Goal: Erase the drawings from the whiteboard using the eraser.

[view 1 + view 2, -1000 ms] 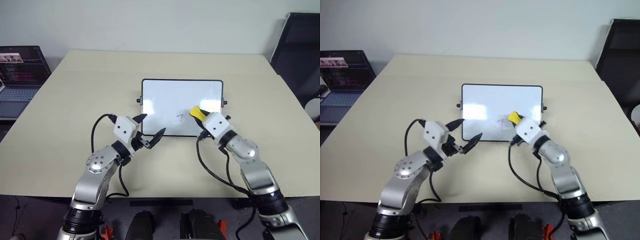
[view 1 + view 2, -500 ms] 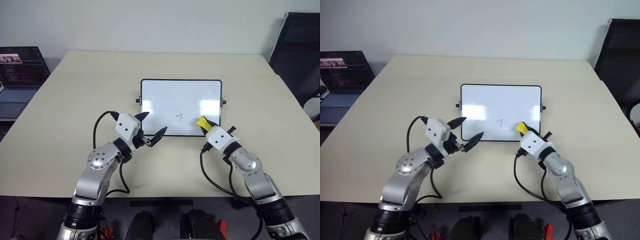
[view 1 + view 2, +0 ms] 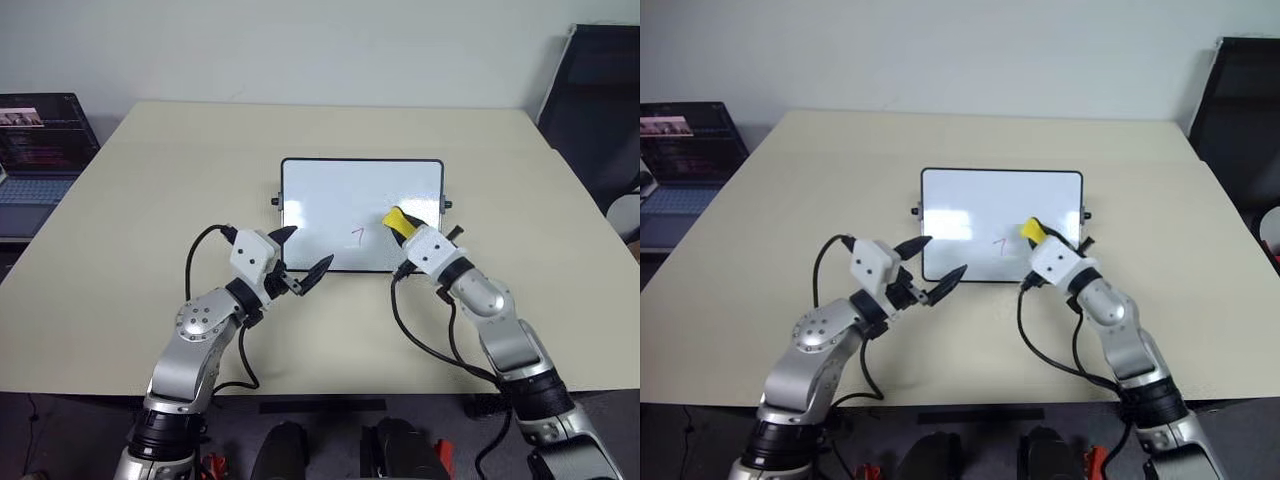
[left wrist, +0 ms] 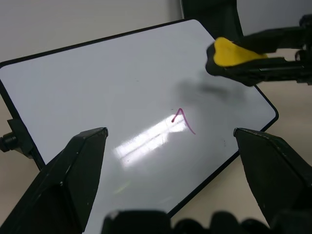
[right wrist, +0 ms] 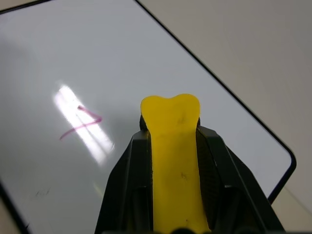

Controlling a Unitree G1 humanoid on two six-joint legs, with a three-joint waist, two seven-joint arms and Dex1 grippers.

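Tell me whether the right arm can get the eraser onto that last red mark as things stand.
Probably yes. The right gripper holds the eraser over the whiteboard, just beside the red mark, with bare board between them. The left gripper sits off at the board's near edge.

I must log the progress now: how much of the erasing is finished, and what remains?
Mostly done: the whiteboard is clean apart from one red 7. In hand: the right gripper is shut on the yellow eraser, beside that mark. The left gripper is open at the board's near edge. Left: wiping off the 7.

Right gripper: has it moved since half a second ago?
Yes. The right gripper, shut on the eraser, has gone up from the whiteboard's near edge onto its face, just right of the 7.
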